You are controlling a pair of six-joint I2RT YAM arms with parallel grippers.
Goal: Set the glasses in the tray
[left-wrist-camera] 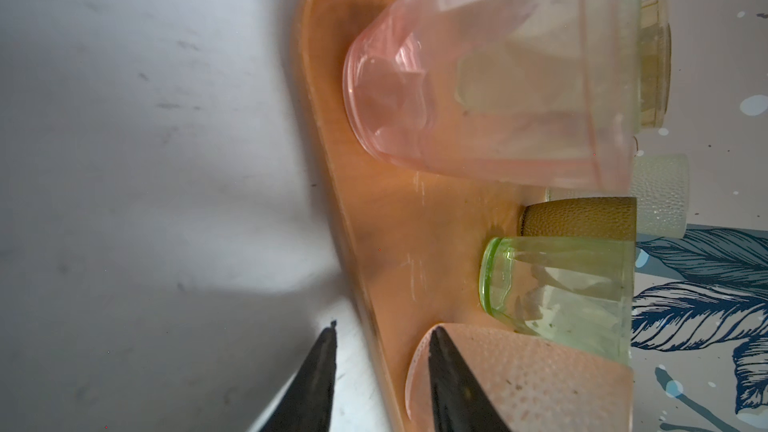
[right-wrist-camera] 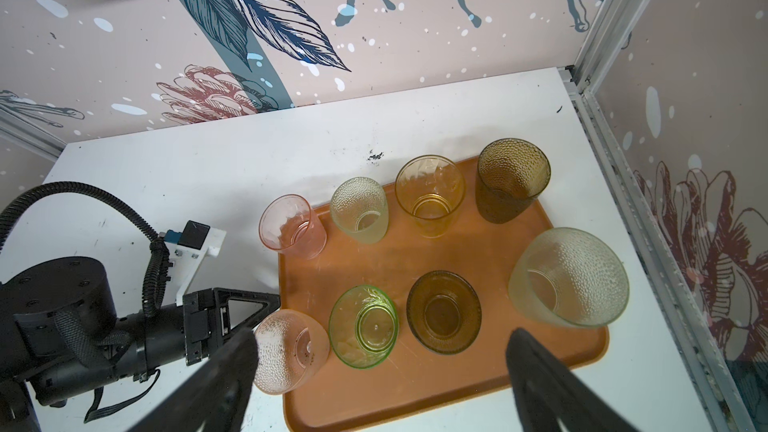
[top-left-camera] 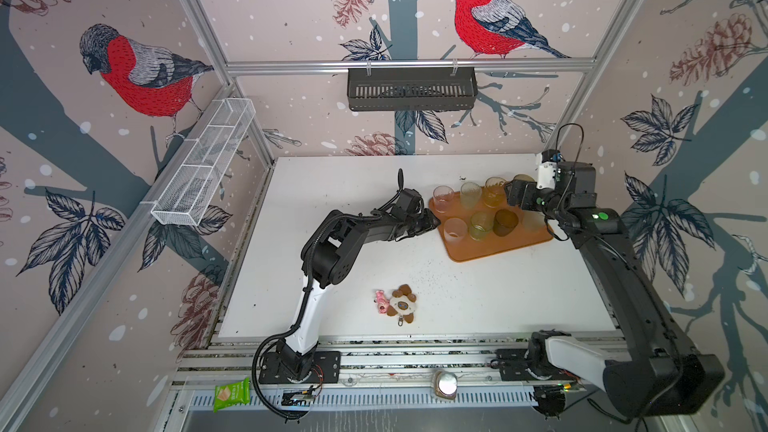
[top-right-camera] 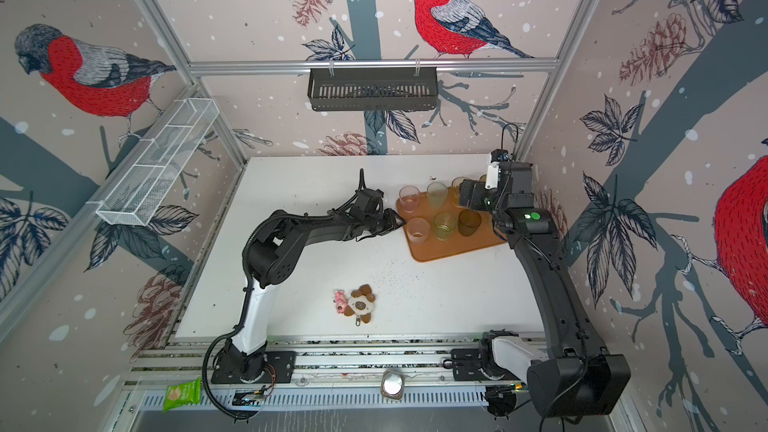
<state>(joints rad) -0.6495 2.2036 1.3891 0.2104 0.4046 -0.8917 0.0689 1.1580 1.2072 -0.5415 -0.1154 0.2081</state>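
1. Glasses (right-wrist-camera: 430, 195): eight tinted tumblers, upright in the tray (right-wrist-camera: 415, 401), in two rows of four.
2. Handling: probably light, rigid, smooth- or pebble-walled and slippery, easily tipped and breakable. The best hold is across the wall below the rim.
3. Left pincer (left-wrist-camera: 382, 326): partly parted, empty, just beside the tray's edge by the pink pebbled glass (left-wrist-camera: 540, 388). This glass may not sit wholly inside the rim.
4. Right pincer (right-wrist-camera: 382, 338): spread wide, empty, above the tray.
5. Obstructions: the tumblers stand close together, so neighbours crowd any grip. Both arms work near the same tray.
6. Other: toy keyring (top-left-camera: 399, 303) on the surface (top-left-camera: 332, 201), well apart, no hindrance.
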